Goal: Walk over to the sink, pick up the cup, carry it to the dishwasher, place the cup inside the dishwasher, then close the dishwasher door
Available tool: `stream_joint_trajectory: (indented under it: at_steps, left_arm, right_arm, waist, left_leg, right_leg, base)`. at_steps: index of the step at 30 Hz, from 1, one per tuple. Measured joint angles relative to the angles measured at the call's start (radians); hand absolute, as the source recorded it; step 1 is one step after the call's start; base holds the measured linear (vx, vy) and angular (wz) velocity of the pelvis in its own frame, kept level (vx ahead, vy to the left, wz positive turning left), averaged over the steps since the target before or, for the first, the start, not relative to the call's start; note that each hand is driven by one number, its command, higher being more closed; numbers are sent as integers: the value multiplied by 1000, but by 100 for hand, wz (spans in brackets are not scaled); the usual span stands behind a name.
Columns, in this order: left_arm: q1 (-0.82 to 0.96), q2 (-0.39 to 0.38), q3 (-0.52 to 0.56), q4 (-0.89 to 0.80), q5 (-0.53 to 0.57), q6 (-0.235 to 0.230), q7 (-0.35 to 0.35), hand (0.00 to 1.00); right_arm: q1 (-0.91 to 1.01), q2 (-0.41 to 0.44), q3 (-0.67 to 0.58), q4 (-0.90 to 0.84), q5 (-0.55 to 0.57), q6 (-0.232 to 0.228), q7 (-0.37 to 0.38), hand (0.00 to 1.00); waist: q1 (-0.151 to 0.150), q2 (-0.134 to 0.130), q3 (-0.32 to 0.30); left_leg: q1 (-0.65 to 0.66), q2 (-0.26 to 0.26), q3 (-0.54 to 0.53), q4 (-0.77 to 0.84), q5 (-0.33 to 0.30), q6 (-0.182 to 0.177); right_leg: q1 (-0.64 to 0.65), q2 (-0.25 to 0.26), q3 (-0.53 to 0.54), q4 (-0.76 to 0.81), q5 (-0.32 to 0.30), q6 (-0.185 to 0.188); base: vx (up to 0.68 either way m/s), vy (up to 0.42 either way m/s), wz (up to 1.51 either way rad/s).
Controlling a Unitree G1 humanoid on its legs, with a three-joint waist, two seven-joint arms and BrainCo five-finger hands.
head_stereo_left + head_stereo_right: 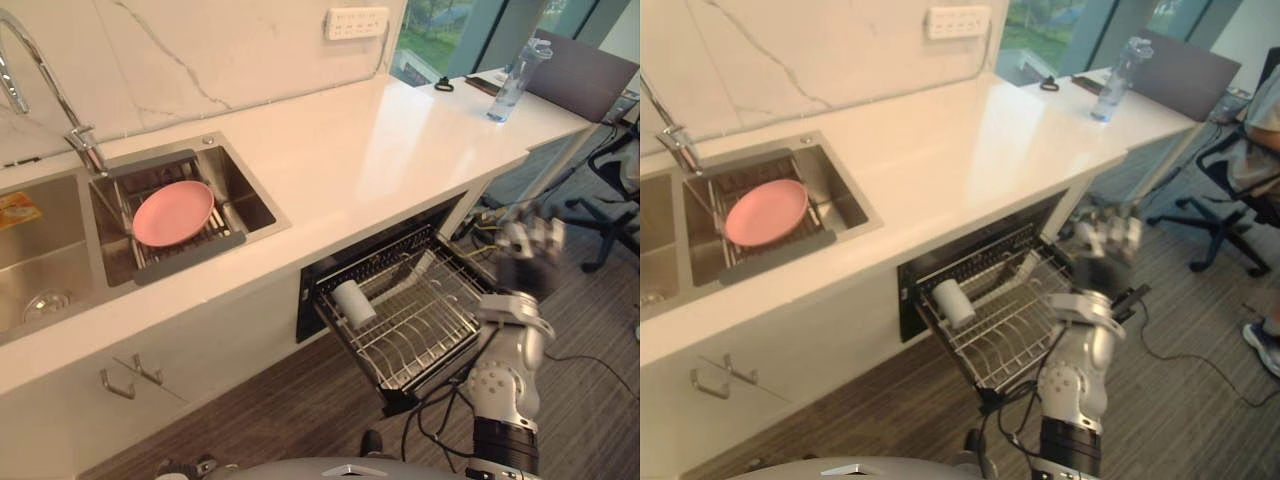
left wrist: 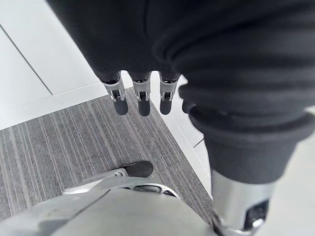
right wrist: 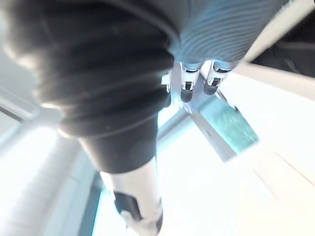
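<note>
Cup (image 1: 353, 303) on dishwasher rack (image 1: 432, 322)

We saw a white counter (image 1: 400, 150), a clear bottle (image 1: 515, 78) and a dark laptop (image 1: 585, 75) at its far right end, a pink plate (image 1: 173, 212) lying on a drain rack (image 1: 190, 258) set in the sink (image 1: 252, 203), a white cup (image 1: 354, 303) lying on its side on the pulled-out dishwasher rack (image 1: 430, 325).
</note>
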Motion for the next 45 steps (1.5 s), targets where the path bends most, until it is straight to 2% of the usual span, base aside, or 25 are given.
stream_joint_trajectory:
  at_steps: [3, 6, 7, 10, 12, 13, 14, 15, 16, 17, 18, 19, 20, 21, 22, 23, 24, 25, 27, 29, 32, 40, 42, 43, 45]
  left_arm:
    - [9, -9, 28, 2, -30, -23, 20, 0]
    - [11, -6, 33, 3, -47, -54, 35, 0]
    - [20, -9, 39, 12, -49, -71, 51, 0]
    - [60, -8, 46, 41, -16, -88, 52, 0]
    - [80, -6, 45, 53, 3, -85, 51, 0]
    - [87, -4, 45, 65, 25, -84, 49, 0]
    - [90, 4, 45, 68, 44, -81, 46, 0]
    - [90, 7, 44, 68, 55, -78, 45, 0]
    - [89, 7, 35, 68, 69, -69, 44, 0]
    - [90, 14, 33, 67, 73, -61, 41, 0]
    - [87, 22, 33, 67, 81, -58, 37, 0]
    - [81, 43, 30, 65, 97, -55, 26, 0]
    - [68, 56, 29, 64, 101, -44, 18, 0]
    - [63, 57, 30, 64, 101, -40, 16, 0]
    - [49, 50, 29, 63, 100, -36, 14, 0]
    - [35, 45, 31, 62, 98, -26, 13, 0]
    - [29, 55, 35, 63, 97, -28, 13, 0]
    - [22, 54, 42, 63, 97, -27, 19, 0]
    - [3, 35, 49, 62, 98, -31, 17, 0]
    - [-4, 24, 47, 63, 100, -32, 17, 0]
    - [-3, 6, 45, 65, 118, -32, 18, 0]
    - [-7, 14, 15, 65, 131, -23, 23, 0]
    - [-10, 17, -6, 65, 142, -17, 22, 0]
    - [-33, 34, -90, 63, 157, -17, -1, 0]
    - [-33, 34, -90, 63, 157, -17, -1, 0]
  right_arm:
    - [0, 2, 105, 1, 0, 54, 53, 0]
    - [-1, 6, 141, 16, -1, 64, 46, 0]
    - [-8, 6, 141, 29, -1, 62, 41, 0]
    - [-39, 6, 155, 55, -3, 26, -8, 0]
    - [-36, 9, 161, 53, -10, 0, -53, 0]
    - [-30, 10, 158, 53, -10, -4, -87, 0]
    - [-23, 16, 152, 51, -13, -5, -113, 0]
    - [-15, 19, 141, 49, -15, -5, -118, 0]
    - [3, 20, 127, 44, -17, -6, -133, 0]
    - [19, 25, 121, 39, -17, -6, -142, 0]
    - [26, 30, 119, 33, -17, -6, -148, 0]
    - [34, 34, 116, 23, -18, -8, -152, 0]
    - [35, 33, 127, 22, -19, -8, -152, 0]
    - [35, 33, 129, 22, -20, -8, -152, 0]
    - [32, 33, 133, 22, -20, -8, -152, 0]
    - [30, 40, 140, 20, -20, -8, -149, 0]
    - [29, 50, 141, 10, -20, -14, -149, 0]
    - [30, 48, 140, 12, -20, -17, -151, 0]
    - [31, 41, 136, 12, -20, -34, -154, 0]
    - [40, 34, 141, 13, -20, -40, -156, 0]
    - [50, 25, 139, 39, -21, -42, -161, 0]
    - [52, 26, 140, 54, -52, -39, -167, 0]
    - [52, 26, 140, 54, -58, -32, -163, 0]
    - [54, 25, 180, 86, -138, 30, -79, 0]
    - [54, 25, 180, 86, -138, 30, -79, 0]
  waist:
    - [21, -2, -3]
    - [49, -14, 0]
    - [59, -15, 0]
    - [65, -24, -2]
    - [63, -31, -1]
    - [61, -50, 6]
    - [55, -54, 5]
    - [52, -65, 8]
    - [49, -61, 6]
    - [35, -66, 5]
    - [22, -70, -1]
    - [8, -95, -2]
    - [7, -102, 2]
    - [10, -98, 6]
    - [18, -68, 20]
    - [20, -56, 24]
    - [19, -94, 26]
    - [20, -98, 25]
    - [18, -84, 30]
    - [19, -58, 35]
    - [20, -36, 26]
    - [29, -41, 11]
    - [27, -40, 5]
    - [12, -13, -26]
    - [12, -13, -26]
  left_leg:
    - [-18, -3, -23, 5, 8, 11]
    - [-66, -17, -77, 99, -26, 28]
    - [-87, -25, -92, 149, -48, 25]
    - [-40, -65, -91, 103, -42, 30]
    - [-11, -91, -87, 65, -37, 39]
    - [-2, -113, -91, 55, -41, 45]
    - [0, -140, -111, 59, -48, 55]
    - [-2, -151, -124, 61, -52, 59]
    - [-2, -161, -155, 61, -57, 69]
    - [-15, -170, -197, 69, -61, 80]
    - [-21, -179, -224, 75, -61, 84]
    - [-41, -193, -269, 84, -53, 83]
    - [-54, -182, -297, 90, -50, 81]
    - [-56, -168, -307, 89, -50, 80]
    - [-52, -137, -314, 83, -48, 77]
    - [-53, -102, -326, 81, -48, 67]
    - [-51, -121, -331, 80, -54, 59]
    - [-50, -125, -332, 83, -58, 58]
    - [-55, -124, -337, 92, -62, 61]
    - [-56, -127, -337, 88, -60, 63]
    - [-54, -129, -337, 59, -47, 68]
    - [-55, -144, -333, 21, -21, 75]
    - [-54, -147, -332, 8, -12, 78]
    - [-79, -154, -327, -1, 20, 85]
    - [-79, -154, -327, -1, 20, 85]
  right_leg:
    - [7, -5, -27, 0, -5, 4]
    - [42, -28, -75, 6, -16, 22]
    - [60, -42, -92, 18, -19, 25]
    - [94, -83, -98, 41, -37, 46]
    - [87, -116, -96, 87, -82, 58]
    - [70, -145, -86, 147, -127, 61]
    - [55, -172, -57, 208, -175, 38]
    - [49, -177, -39, 234, -203, -2]
    - [37, -170, -7, 282, -266, -140]
    - [33, -125, 99, 309, -341, -241]
    - [34, -104, 153, 316, -369, -248]
    - [35, -83, 227, 336, -372, -231]
    - [25, -60, 259, 364, -318, -174]
    - [11, -45, 266, 393, -298, -171]
    - [-27, -14, 269, 450, -288, -165]
    - [-35, 69, 296, 399, -320, -122]
    - [-36, 105, 286, 340, -315, -119]
    - [-29, 96, 292, 338, -315, -90]
    - [-2, 96, 283, 296, -314, -71]
    - [5, 93, 282, 270, -304, -55]
    - [10, 89, 270, 244, -298, -48]
    - [24, 70, 261, 196, -268, -33]
    - [27, 67, 257, 185, -264, -32]
    - [42, 60, 237, 126, -214, -31]
    - [42, 60, 237, 126, -214, -31]
  base:
    - [29, 3, 29]
    - [59, 28, 52]
    - [74, 68, 53]
    - [64, 80, 21]
    - [33, 91, 13]
    - [16, 107, 32]
    - [21, 105, 44]
    - [34, 102, 57]
    - [53, 84, 77]
    - [81, 73, 89]
    - [109, 61, 110]
    - [118, 48, 97]
    - [115, 32, 80]
    - [91, -5, 38]
    - [65, -28, 18]
    - [71, -64, 19]
    - [63, -72, 15]
    - [69, -102, 17]
    - [18, -80, 8]
    - [-12, -24, 0]
    - [-16, -43, 9]
    - [23, -36, 3]
    - [0, 0, 0]
    - [0, 0, 0]
    - [0, 0, 0]
